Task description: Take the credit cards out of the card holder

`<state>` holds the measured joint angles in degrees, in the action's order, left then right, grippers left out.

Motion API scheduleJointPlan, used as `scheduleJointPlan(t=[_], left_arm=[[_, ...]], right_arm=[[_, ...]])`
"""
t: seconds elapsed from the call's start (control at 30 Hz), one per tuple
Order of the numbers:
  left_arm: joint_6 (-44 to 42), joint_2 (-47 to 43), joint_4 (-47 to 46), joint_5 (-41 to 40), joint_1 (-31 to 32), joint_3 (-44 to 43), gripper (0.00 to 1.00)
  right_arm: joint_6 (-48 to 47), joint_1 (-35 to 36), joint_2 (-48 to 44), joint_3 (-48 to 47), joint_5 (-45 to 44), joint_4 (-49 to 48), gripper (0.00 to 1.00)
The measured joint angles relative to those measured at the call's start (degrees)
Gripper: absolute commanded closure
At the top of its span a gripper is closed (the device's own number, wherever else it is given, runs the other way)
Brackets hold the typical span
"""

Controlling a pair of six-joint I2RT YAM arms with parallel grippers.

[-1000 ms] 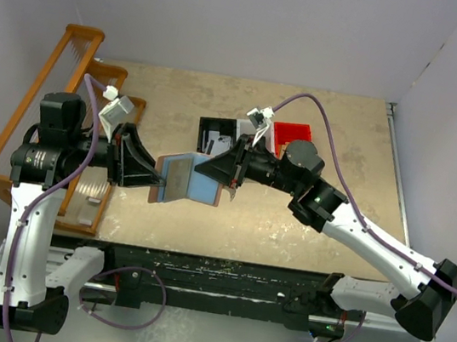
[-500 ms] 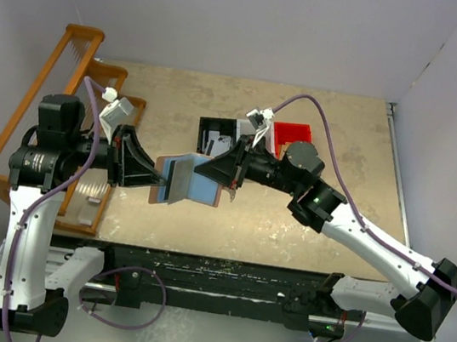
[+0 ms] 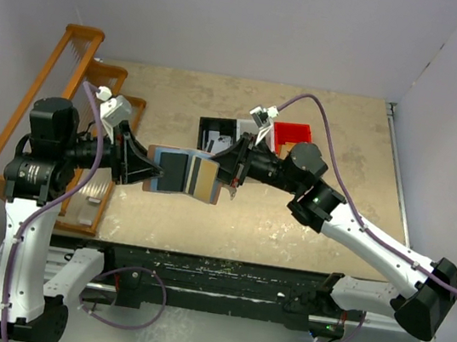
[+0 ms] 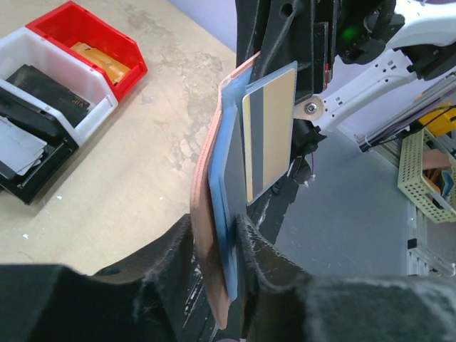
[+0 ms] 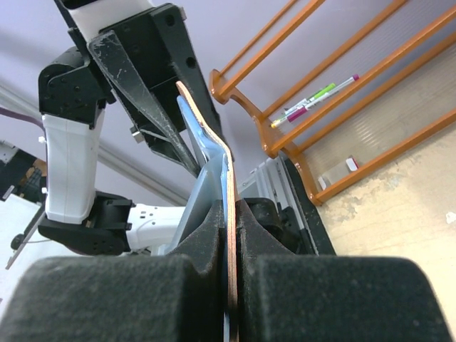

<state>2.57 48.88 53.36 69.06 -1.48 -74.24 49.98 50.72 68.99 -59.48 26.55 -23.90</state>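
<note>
Currently held above the beige tabletop, spanning the gap between both sets of jaws: one salmon-pink leather-like bifold card holder with pale blue lining, opened out.

At one end, the left gripper is closed onto the card holder, salmon skin against one finger and blue lining against the other. At the opposite end, the right gripper has its jaws pinched fully together on the thin salmon edge.

One thin tan plastic credit card with a grey stripe stands against the blue lining, beyond the left fingertips. Its far corner reaches the right jaws; whether they also nip it cannot be told.

Left wrist view only: the card's face, plus a red plastic bin, a white plastic bin and a black plastic bin side by side, off to one side of the jaws.

Right wrist view only: the card holder edge-on, card hidden. The left gripper sits opposite, with an orange wooden rack holding marker pens behind.
</note>
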Motion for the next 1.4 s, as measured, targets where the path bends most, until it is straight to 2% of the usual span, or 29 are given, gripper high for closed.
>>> scheduleJointPlan(t=[0.17, 0.33, 0.43, 0.63, 0.83, 0.9, 0.93, 1.0, 1.1, 1.23, 1.4], left_arm=[[1.1, 0.3, -0.2, 0.7, 0.0, 0.1, 0.49], [4.2, 0.2, -2.1, 7.1, 0.0, 2.0, 0.48], [6.5, 0.0, -3.4, 9.9, 0.0, 2.8, 0.54], [9.7, 0.0, -6.2, 10.5, 0.0, 3.3, 0.74], [13.7, -0.3, -9.7, 9.5, 0.0, 5.8, 0.81], [15.1, -0.3, -10.7, 9.6, 0.0, 6.4, 0.86], [16.0, -0.3, -11.2, 9.8, 0.0, 6.6, 0.88], [17.1, -0.4, -12.2, 10.1, 0.0, 6.7, 0.91], [18.1, -0.4, -13.0, 10.0, 0.0, 6.7, 0.94], [18.3, -0.3, -13.2, 9.9, 0.0, 6.7, 1.0], [15.5, 0.5, -10.4, 6.2, 0.0, 6.2, 1.0]], right_arm=[[0.7, 0.0, 0.0, 0.0, 0.2, -1.1, 1.0], [1.4, 0.0, 0.0, 0.5, 0.7, -3.1, 1.0], [1.9, 0.0, 0.0, 0.9, 1.5, -3.7, 1.0], [2.5, 0.0, 0.0, 0.9, 3.0, -5.5, 1.0], [3.0, 0.0, 0.0, 1.7, 4.4, -7.9, 1.0], [3.1, -0.1, 0.0, 1.9, 4.5, -8.0, 0.9], [3.0, -0.1, 0.0, 1.9, 4.5, -7.9, 0.77], [3.3, -0.3, 0.0, 1.9, 4.5, -7.3, 0.6], [2.5, -0.5, -0.7, 1.8, 4.5, -4.5, 0.44], [0.0, -2.1, -2.6, -0.4, 3.7, 3.5, 0.29], [-4.3, -9.0, -6.8, -5.2, -1.8, 16.7, 0.22]])
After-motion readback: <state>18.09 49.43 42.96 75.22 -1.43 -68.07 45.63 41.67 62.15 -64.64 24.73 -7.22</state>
